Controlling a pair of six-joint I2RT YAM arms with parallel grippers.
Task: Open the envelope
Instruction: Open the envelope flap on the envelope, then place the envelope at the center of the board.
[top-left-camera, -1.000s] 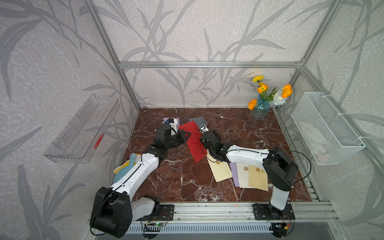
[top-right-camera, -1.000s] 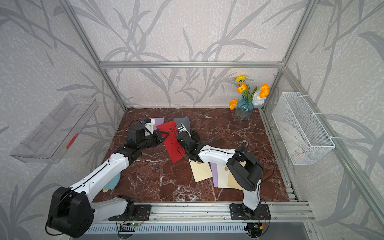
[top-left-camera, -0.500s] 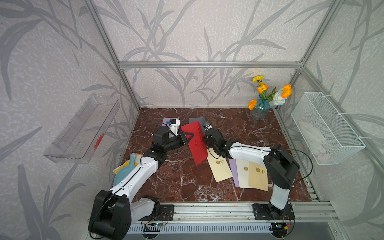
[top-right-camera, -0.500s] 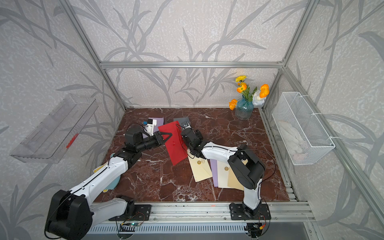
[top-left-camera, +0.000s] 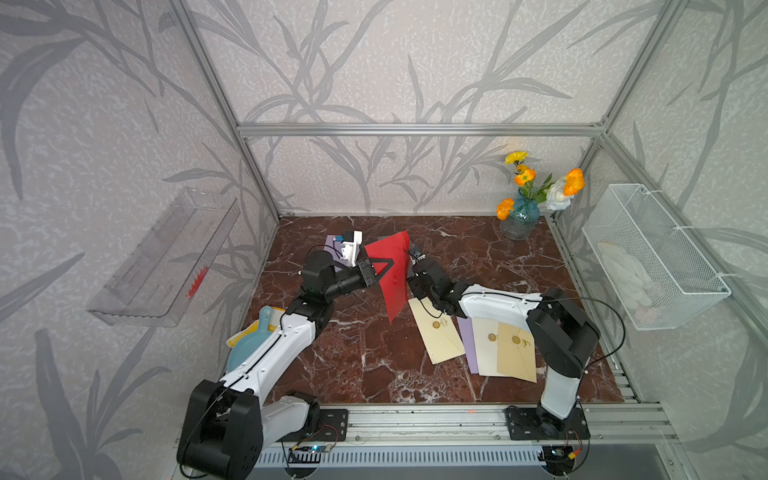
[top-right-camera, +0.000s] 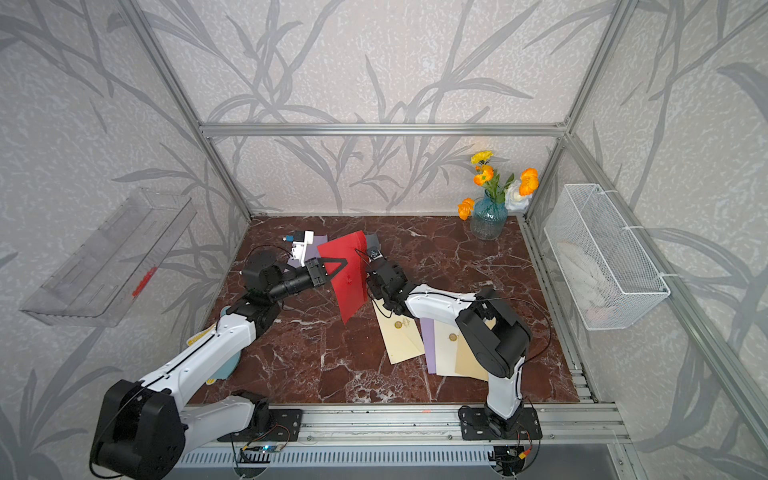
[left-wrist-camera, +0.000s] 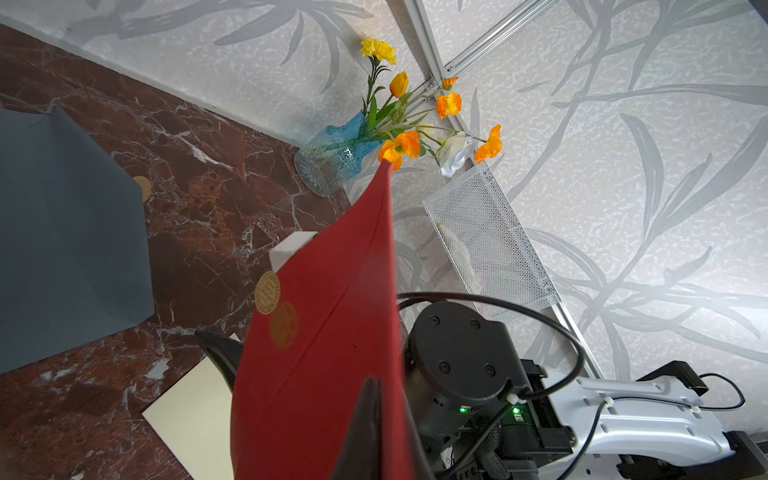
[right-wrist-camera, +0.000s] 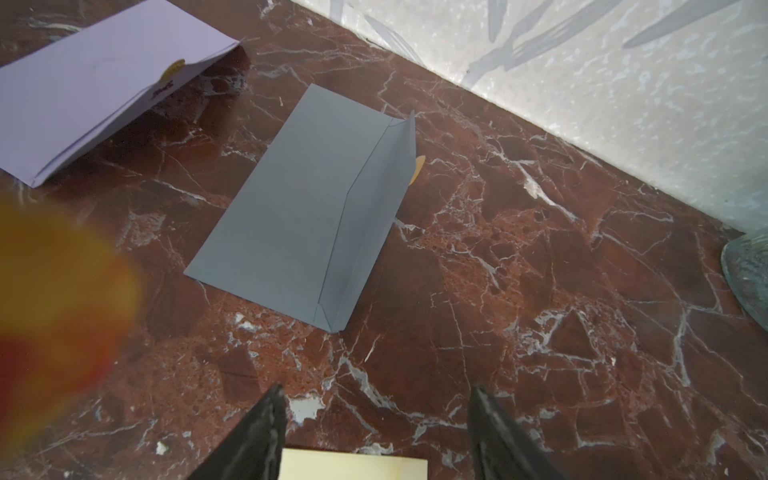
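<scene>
left fingers (left-wrist-camera: 365, 436) clenched on red envelope (top-left-camera: 397, 299), held on edge above the table (top-left-camera: 374, 365). right fingers (right-wrist-camera: 266, 428) released, empty, just beside it. gold seal (left-wrist-camera: 267, 292) at flap tip; can't tell if it's unstuck. flap not folded back, so opening looks still to do.

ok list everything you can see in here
red envelope: 1, red, held up by left gripper
grey envelope: 1, grey, flat, far side
lilac envelopes: 2, lilac, one far side, another beside right arm
cream envelopes: 3, cream to tan, beside right arm
vase of flowers: 1, blue glass, far right corner
wire basket: 1, white, right wall
clear tray: 1, transparent, left wall
dish: 1, teal, under left arm
table: 1, red-brown marble
left gripper: 1, black, shut on red envelope
right gripper: 1, black, open, empty
</scene>
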